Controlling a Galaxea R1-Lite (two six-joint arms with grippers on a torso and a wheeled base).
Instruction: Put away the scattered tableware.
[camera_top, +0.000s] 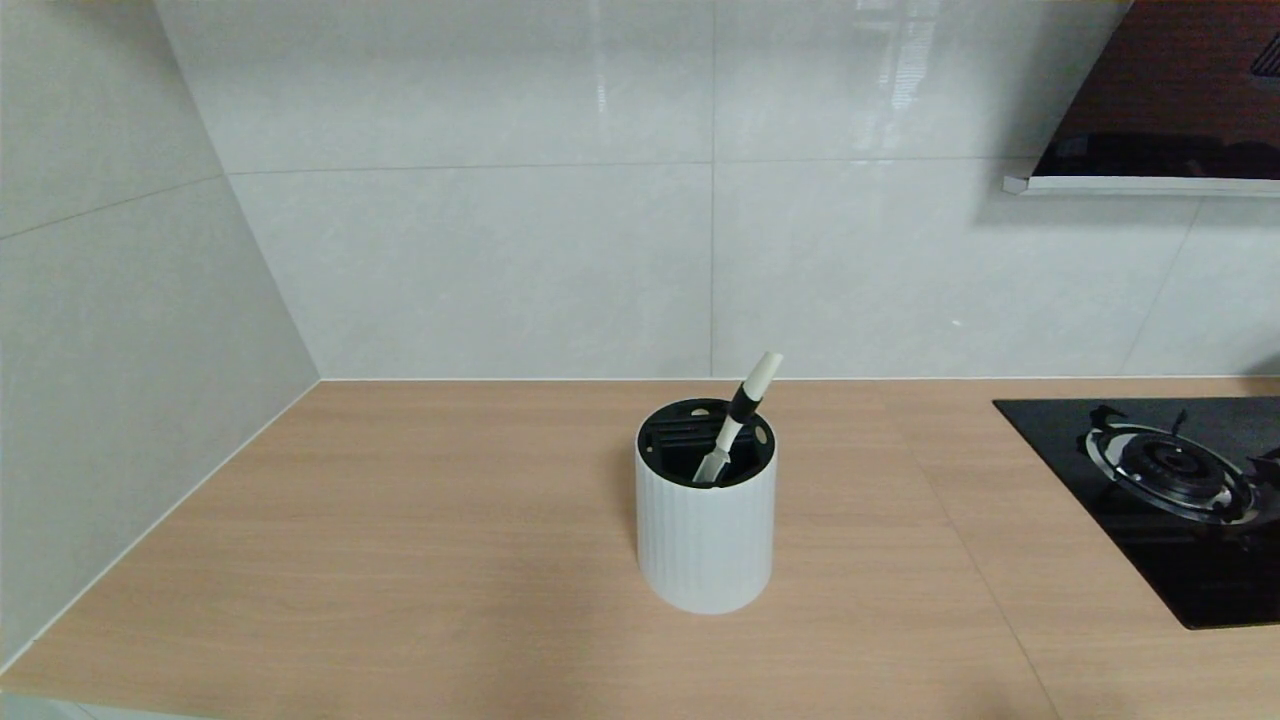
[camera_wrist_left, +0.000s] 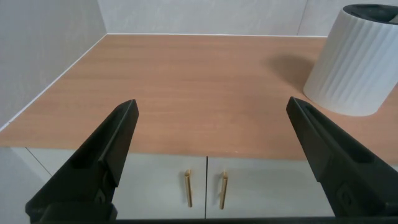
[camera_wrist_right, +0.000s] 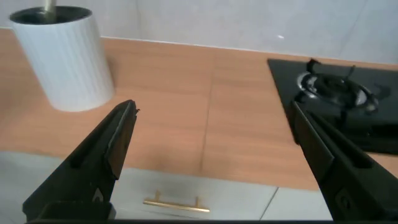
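A white ribbed holder (camera_top: 706, 530) is set on the countertop (camera_top: 400, 560), about midway between the left corner and the hob (camera_top: 1170, 490) and somewhat nearer the back edge than the front. One utensil (camera_top: 740, 415) with a pale and black handle is lodged in its black insert, leaning toward the back right. With that piece housed, the task is judged to be at or near its end.

The left gripper (camera_wrist_left: 211, 107) is held off the front edge, over the cabinet handles (camera_wrist_left: 205, 188), jaws spread wide and holding nothing. The right gripper (camera_wrist_right: 212, 111) is placed likewise at the front edge, jaws parted and bare.

For the closing step, both arms are best kept low and well apart from the holder – a light, tall container is easily tipped. A last look along the edges and the hob side is advised before the work is counted done – a further piece could be lying there.
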